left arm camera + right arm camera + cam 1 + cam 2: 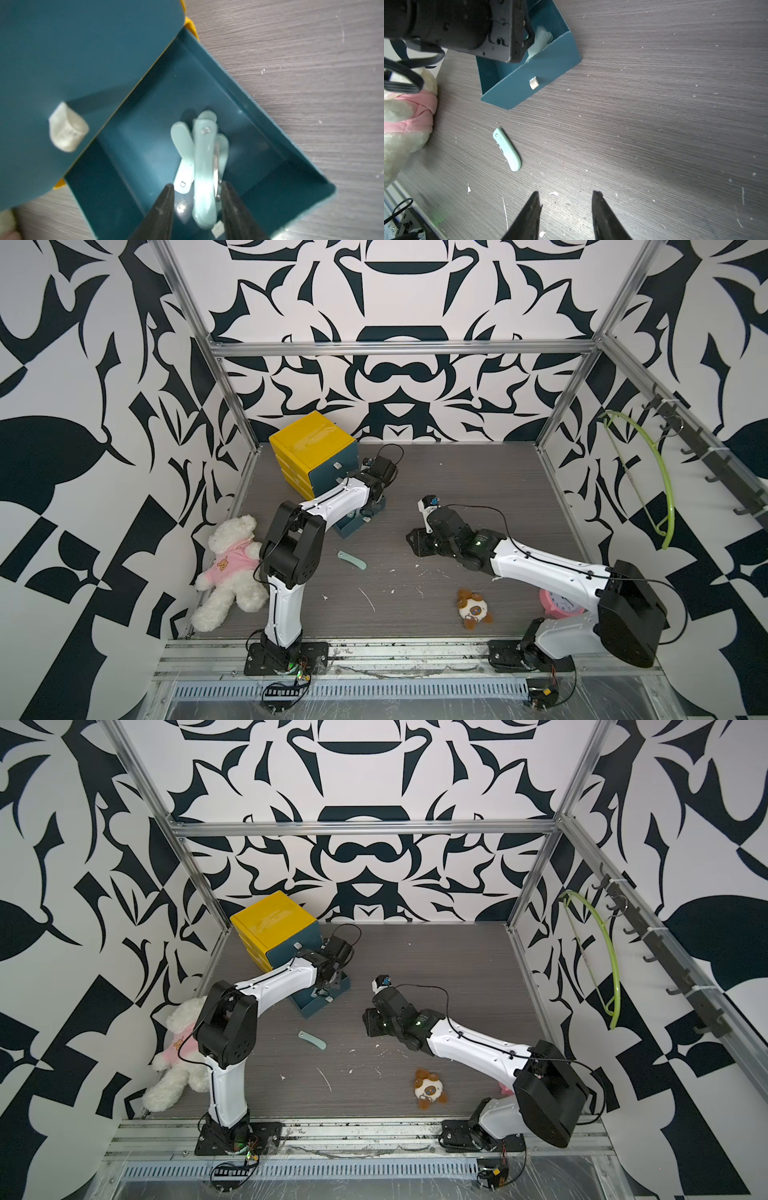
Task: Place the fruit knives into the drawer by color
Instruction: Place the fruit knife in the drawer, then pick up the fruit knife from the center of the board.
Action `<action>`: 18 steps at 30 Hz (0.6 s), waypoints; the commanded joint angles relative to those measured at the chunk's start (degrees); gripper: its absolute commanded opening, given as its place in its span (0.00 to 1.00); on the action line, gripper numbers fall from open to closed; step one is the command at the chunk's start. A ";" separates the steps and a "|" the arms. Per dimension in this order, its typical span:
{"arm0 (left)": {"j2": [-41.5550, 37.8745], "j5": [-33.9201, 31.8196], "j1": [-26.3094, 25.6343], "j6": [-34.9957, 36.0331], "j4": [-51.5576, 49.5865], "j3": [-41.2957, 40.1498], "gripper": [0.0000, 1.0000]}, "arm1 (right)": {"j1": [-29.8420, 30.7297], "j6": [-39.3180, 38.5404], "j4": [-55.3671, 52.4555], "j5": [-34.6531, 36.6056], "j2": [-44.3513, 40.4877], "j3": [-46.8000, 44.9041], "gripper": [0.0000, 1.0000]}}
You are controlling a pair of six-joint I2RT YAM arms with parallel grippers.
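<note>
The left end effector (197, 184) hangs over the pulled-out teal drawer (259, 116) with its jaws parted. One mint fruit knife (204, 166) sits between them, and more mint knives (182, 143) lie just beneath. The right end effector (566, 191) is spread and empty, and another mint knife (507, 149) lies on the counter (654, 124) ahead of it.
</note>
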 commanded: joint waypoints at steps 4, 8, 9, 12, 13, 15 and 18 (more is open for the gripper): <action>-4.83 3.14 0.29 -1.13 0.51 0.68 0.58 | -0.10 0.10 1.17 -0.21 -2.24 0.10 0.45; -10.11 6.48 0.24 -2.78 1.26 -0.46 0.68 | -0.09 -0.07 1.00 -0.98 -2.11 0.43 0.46; -12.06 7.79 0.23 -3.43 1.71 -1.23 0.71 | -0.14 -0.17 0.93 -1.24 -2.16 0.61 0.47; -18.44 12.19 -0.01 -5.51 3.80 -4.85 0.83 | -0.06 -0.46 0.73 -2.03 -1.75 1.11 0.47; -20.55 13.45 -0.12 -6.42 4.30 -6.15 0.84 | -0.04 -0.76 0.63 -2.36 -1.47 1.44 0.47; -25.60 16.32 -0.65 -8.16 5.85 -10.02 0.93 | 0.24 -1.47 0.08 -3.26 -0.49 2.41 0.47; -32.88 18.60 -1.75 -10.15 7.37 -16.45 0.99 | 1.86 -3.23 -1.39 -3.13 1.85 4.81 0.47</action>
